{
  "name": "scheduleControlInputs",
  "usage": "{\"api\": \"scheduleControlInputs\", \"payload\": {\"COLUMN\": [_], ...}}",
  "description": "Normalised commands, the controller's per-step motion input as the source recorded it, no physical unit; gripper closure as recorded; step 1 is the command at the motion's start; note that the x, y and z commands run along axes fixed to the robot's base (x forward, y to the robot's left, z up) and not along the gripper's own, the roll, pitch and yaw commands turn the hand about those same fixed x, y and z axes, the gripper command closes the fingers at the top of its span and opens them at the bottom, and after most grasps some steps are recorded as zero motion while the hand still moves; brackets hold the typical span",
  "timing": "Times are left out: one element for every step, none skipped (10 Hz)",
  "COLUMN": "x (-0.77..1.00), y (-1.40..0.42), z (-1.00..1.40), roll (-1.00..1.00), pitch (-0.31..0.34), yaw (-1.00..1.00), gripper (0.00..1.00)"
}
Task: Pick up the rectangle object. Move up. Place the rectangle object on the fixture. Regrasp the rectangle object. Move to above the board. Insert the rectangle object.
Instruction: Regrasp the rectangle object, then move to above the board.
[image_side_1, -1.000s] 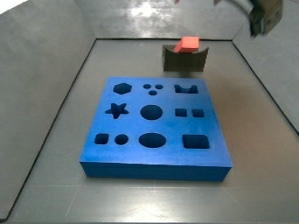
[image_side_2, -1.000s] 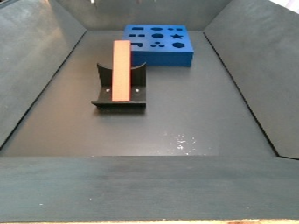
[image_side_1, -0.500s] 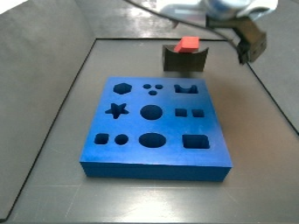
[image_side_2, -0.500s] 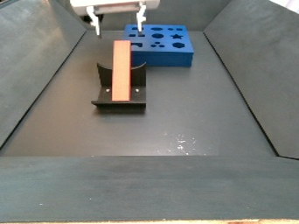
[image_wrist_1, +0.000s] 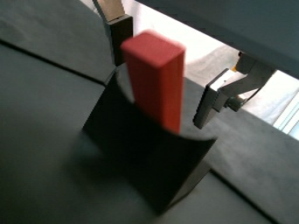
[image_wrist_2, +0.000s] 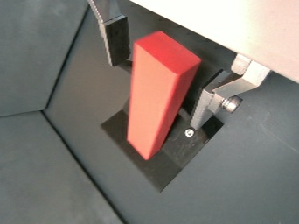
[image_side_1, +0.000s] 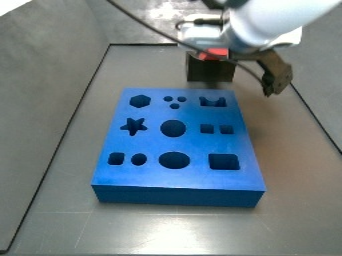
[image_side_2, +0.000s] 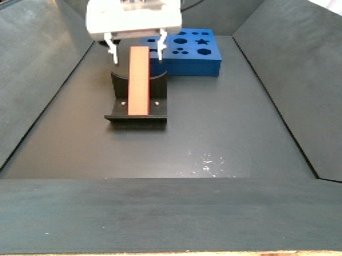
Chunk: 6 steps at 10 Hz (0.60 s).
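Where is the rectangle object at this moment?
The rectangle object rests on the fixture, as a side view shows, a little way from the board. The open gripper straddles its upper end without touching it.

Lighting: even overhead, dim grey. Gripper (image_side_2: 134, 43) over fixture (image_side_2: 136, 104); its arm motion-blurred in side view. Wrist views: soft focus, blown-out bright background.

Rectangle object (image_side_2: 136, 82) on the fixture (image_side_2: 135, 112), hand (image_side_2: 132, 44) straddling its far end, board (image_side_2: 189, 51) behind.
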Motion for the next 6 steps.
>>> {"api": "scheduleControlInputs", "payload": {"x": [0.08,0.08,0.0,-0.36,-0.36,-0.35], "y": [0.0,0.0,0.0,0.1,0.1,0.09], "z": [-0.27,-0.18,0.0,1.0,1.0,1.0], "roll": [0.07,0.07,0.0,-0.07,-0.09,-0.11], "pitch": [0.005,0.006,0.0,0.269,0.243,0.172], "yaw": [0.01,0.02,0.0,0.08,0.09,0.13], "gripper": [0.0,0.0,1.0,1.0,1.0,1.0]}}
